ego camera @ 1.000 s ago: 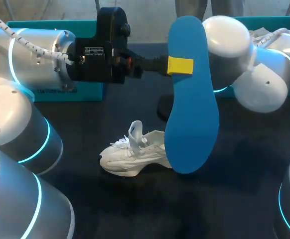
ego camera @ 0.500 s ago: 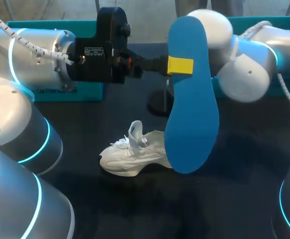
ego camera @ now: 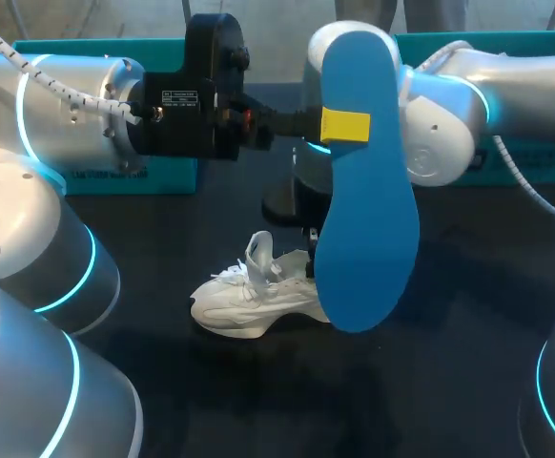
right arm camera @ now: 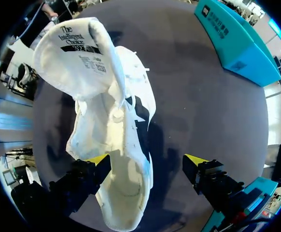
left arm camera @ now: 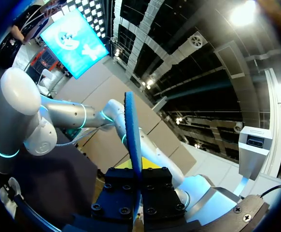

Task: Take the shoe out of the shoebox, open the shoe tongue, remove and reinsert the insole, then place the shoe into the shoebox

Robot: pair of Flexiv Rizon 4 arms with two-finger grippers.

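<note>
Insole [ego camera: 366, 191] stays clamped upright in left gripper [left arm camera: 139, 186]. Right gripper [right arm camera: 147, 163] has swung in over the shoe [ego camera: 254, 301], jaws apart, likely to steady it for reinsertion.

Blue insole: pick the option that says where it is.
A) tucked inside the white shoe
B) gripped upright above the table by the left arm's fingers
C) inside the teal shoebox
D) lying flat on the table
B: the left gripper is shut on the blue insole, holding it upright in the air, while the white shoe lies below on the table.
</note>
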